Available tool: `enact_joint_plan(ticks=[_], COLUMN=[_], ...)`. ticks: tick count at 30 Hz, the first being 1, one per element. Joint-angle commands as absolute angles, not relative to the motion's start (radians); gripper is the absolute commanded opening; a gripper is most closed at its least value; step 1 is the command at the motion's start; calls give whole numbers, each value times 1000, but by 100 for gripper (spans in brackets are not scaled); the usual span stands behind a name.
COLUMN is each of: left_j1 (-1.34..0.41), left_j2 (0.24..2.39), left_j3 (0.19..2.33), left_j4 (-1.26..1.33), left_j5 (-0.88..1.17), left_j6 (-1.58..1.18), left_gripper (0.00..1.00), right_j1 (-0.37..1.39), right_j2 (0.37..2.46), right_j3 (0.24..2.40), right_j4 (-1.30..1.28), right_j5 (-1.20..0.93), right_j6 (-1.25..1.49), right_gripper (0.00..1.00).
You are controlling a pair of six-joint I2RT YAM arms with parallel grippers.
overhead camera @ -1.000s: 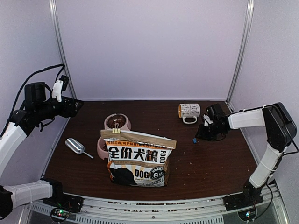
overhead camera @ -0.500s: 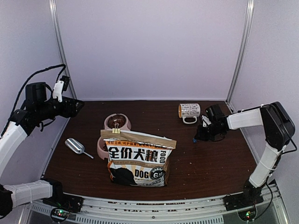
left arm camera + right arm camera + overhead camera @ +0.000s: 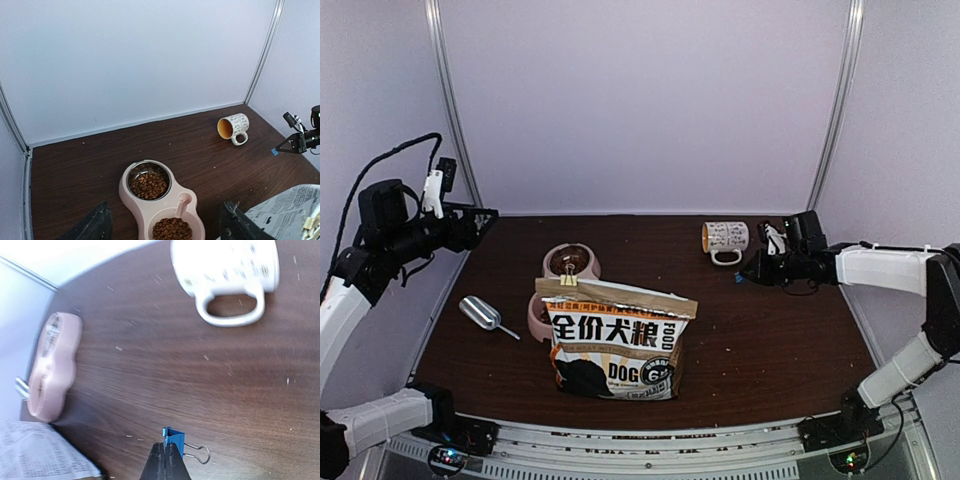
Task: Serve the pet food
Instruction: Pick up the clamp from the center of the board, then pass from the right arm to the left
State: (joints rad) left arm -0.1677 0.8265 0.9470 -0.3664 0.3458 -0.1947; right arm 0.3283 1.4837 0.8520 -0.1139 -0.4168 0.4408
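Pet food (image 3: 149,184) fills both wells of the pink double bowl (image 3: 127,192), seen from above in the left wrist view. The kraft dog-food bag (image 3: 615,345) stands in front of the bowl (image 3: 535,315), its folded top held by a yellow clip (image 3: 567,281). My left gripper (image 3: 485,215) hovers high at the left, open and empty, its fingers (image 3: 97,225) framing the bowl. My right gripper (image 3: 165,446) is shut on a blue binder clip (image 3: 175,437), held just above the table near the mug (image 3: 725,238).
A silver scoop (image 3: 480,313) lies on the table left of the bag. The white patterned mug (image 3: 225,265) lies on its side at the back right. White walls close the table on three sides.
My right gripper has shut on the blue binder clip and risen, lifting it off the table. The left arm has risen slightly.
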Motion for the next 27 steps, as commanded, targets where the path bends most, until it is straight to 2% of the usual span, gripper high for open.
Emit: enact_joint_plan(ticks=[1,6,10,19,27], left_j1=[-227,-497,-614,-866,-948], left_j2=[787,837,906,1117,1277], left_j3=[971,1090,1168,1259,1329], left_j4=[-286,-333,-308,-256,-282], left_j5=[402,286,342,457,496], left_j6=[-324,-309,-339,-356,-318], left_gripper=[74,73,72,73,73], right_j1=[328,431,549,795,907], right_j2=[1293,1084,1036,1082,1198], right_j3=[820,861,948,1094,1213], right_j4=[-61,-89,-137,-139,-169], right_j5=[-499,-519,-510,-525,-624], right_j6=[427,387,335,223,186], right_gripper=[0,0,0,0,0])
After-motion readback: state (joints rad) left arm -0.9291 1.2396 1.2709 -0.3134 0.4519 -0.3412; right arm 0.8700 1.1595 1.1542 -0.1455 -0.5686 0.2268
